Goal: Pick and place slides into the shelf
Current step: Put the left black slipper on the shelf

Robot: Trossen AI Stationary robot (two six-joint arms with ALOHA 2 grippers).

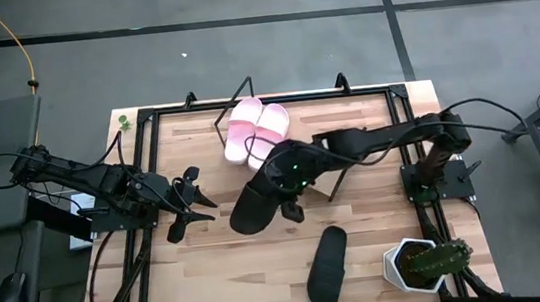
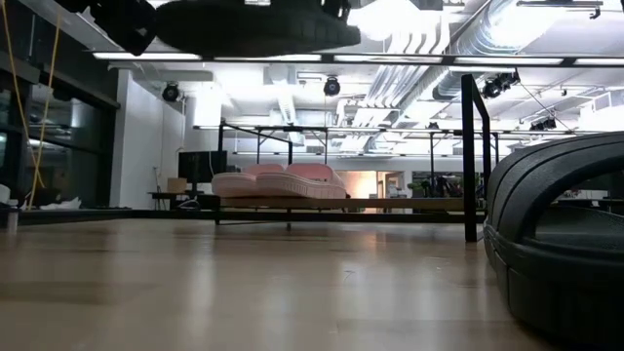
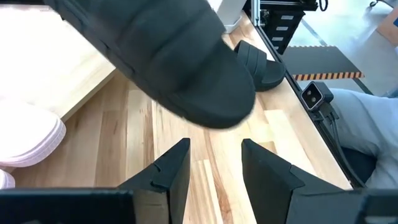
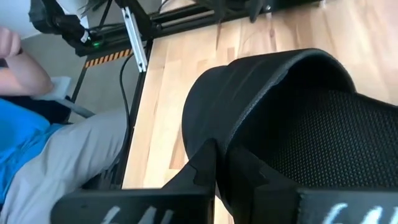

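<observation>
My right gripper (image 1: 288, 181) is over the table's middle, shut on a black slide (image 1: 253, 203) that hangs high above the tabletop, as the low view shows the slide (image 2: 255, 24). Two pale pink slides (image 1: 256, 130) lie side by side, soles down, on the tilted wooden shelf (image 2: 390, 204) at the far middle. A second black slide (image 1: 327, 266) lies on the table near the front edge. My left gripper (image 1: 187, 206) is open, left of the held slide and touching nothing; in the left wrist view the held slide shows its ridged strap. My right gripper (image 4: 217, 160) pinches the black slide by the edge of its broad strap (image 4: 249, 115), one finger outside the strap and one under it, inside the foot opening. The fingers reach in from the table's right, slanting down. The slide is lifted clear and sits roughly level.
A potted cactus in a white pot (image 1: 418, 264) stands at the near right corner. Black frame rails run along the table's edges (image 1: 146, 119). A seated person's blue sleeve and grey trousers (image 4: 56, 162) show beyond the table's edge. Bare wood lies between the two arms.
</observation>
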